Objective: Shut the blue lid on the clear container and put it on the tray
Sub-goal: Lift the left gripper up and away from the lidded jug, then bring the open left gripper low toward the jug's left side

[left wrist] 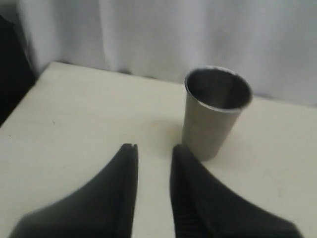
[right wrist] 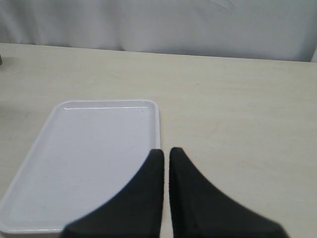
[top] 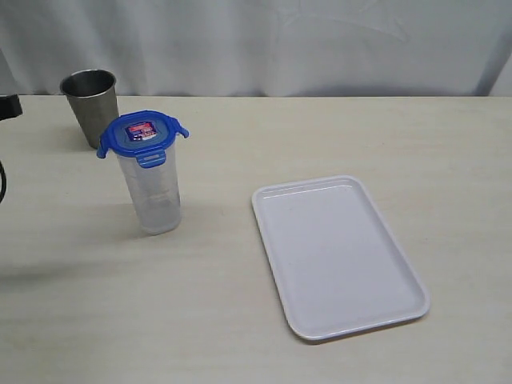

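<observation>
Left hand (left wrist: pixel 152 148): fingers slightly parted, grasping nothing, near the steel cup (top: pixel 90 104) at far left. Just right of the cup, the clear container (top: pixel 152 196) stands upright on the tabletop (top: pixel 240 336), the blue lid (top: pixel 142 134) on its mouth, well left of the tray (top: pixel 336 256). Right hand (right wrist: pixel 166 151): clenched, empty, by the tray's right rim.

text: none legible | label (top: pixel 139 130) on blue lid (top: pixel 146 136) — too small
</observation>
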You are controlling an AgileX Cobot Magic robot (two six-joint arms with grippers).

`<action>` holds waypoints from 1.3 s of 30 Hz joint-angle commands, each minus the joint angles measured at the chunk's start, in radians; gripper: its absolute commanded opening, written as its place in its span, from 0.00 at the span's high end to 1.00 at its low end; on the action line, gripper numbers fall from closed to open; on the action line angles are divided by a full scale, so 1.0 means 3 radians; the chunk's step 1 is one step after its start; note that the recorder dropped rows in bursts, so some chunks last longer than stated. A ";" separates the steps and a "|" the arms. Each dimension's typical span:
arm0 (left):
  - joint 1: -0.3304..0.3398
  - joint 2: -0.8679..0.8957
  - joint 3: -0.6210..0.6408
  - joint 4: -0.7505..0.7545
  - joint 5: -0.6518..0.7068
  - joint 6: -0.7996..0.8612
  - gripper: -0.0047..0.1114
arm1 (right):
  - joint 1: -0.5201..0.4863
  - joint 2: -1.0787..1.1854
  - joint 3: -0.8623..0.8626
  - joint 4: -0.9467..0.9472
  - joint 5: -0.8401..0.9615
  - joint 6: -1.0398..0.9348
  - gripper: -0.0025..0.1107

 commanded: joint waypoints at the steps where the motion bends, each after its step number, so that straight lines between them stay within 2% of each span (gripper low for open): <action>1: -0.0086 -0.0097 0.0505 0.2468 -0.1102 -0.2390 0.87 | 0.0009 -0.0015 0.0011 -0.0005 -0.0011 -0.0003 0.94; 3: 0.0006 -0.0028 0.0623 0.3649 -0.1691 -0.3119 0.89 | 0.0009 -0.0015 0.0011 -0.0005 -0.0011 -0.0003 0.94; 5: 0.0101 0.0049 0.0629 0.4274 -0.1937 -0.3391 0.89 | 0.0009 -0.0015 0.0011 -0.0005 -0.0011 -0.0003 0.94; 10: 0.0350 0.0160 0.0711 0.4719 -0.1925 -0.3440 0.89 | 0.0009 -0.0015 0.0011 -0.0005 -0.0011 -0.0003 0.94; 16: 0.0833 0.0303 0.1102 0.5418 -0.2644 -0.3110 0.89 | 0.0009 -0.0015 0.0011 -0.0005 -0.0011 -0.0003 0.94; 19: 0.0946 0.0643 0.1073 0.5491 -0.2887 -0.3069 0.89 | 0.0009 -0.0015 0.0011 -0.0005 -0.0011 -0.0003 0.94; 25: 0.0980 0.1619 0.0815 0.5576 -0.2920 -0.2741 0.89 | 0.0009 -0.0015 0.0011 -0.0005 -0.0011 -0.0003 0.94; 30: 0.0980 0.1905 0.0672 0.6016 -0.2920 -0.2086 0.89 | 0.0009 -0.0015 0.0011 -0.0005 -0.0011 -0.0003 0.94; 32: 0.0980 0.1913 0.0672 0.5970 -0.2920 -0.2025 0.89 | 0.0009 -0.0015 0.0011 -0.0005 -0.0011 -0.0003 0.94; 34: 0.0980 0.1958 0.0672 0.5675 -0.2920 -0.2113 0.89 | 0.0009 -0.0015 0.0011 -0.0005 -0.0011 -0.0003 0.94; 36: 0.0980 0.2102 0.0641 0.5626 -0.2920 -0.2107 0.79 | 0.0009 -0.0015 0.0011 -0.0005 -0.0011 -0.0003 0.94; 37: 0.0980 0.2224 0.0586 0.5836 -0.2920 -0.2019 0.63 | 0.0009 -0.0015 0.0011 -0.0005 -0.0011 -0.0003 0.94; 38: 0.0980 0.2281 0.0570 0.5915 -0.2920 -0.1959 0.54 | 0.0009 -0.0015 0.0011 -0.0005 -0.0011 -0.0003 0.94; 39: 0.0959 0.2381 0.0571 0.5902 -0.2920 -0.1950 0.38 | 0.0009 -0.0015 0.0011 -0.0005 -0.0011 -0.0003 0.94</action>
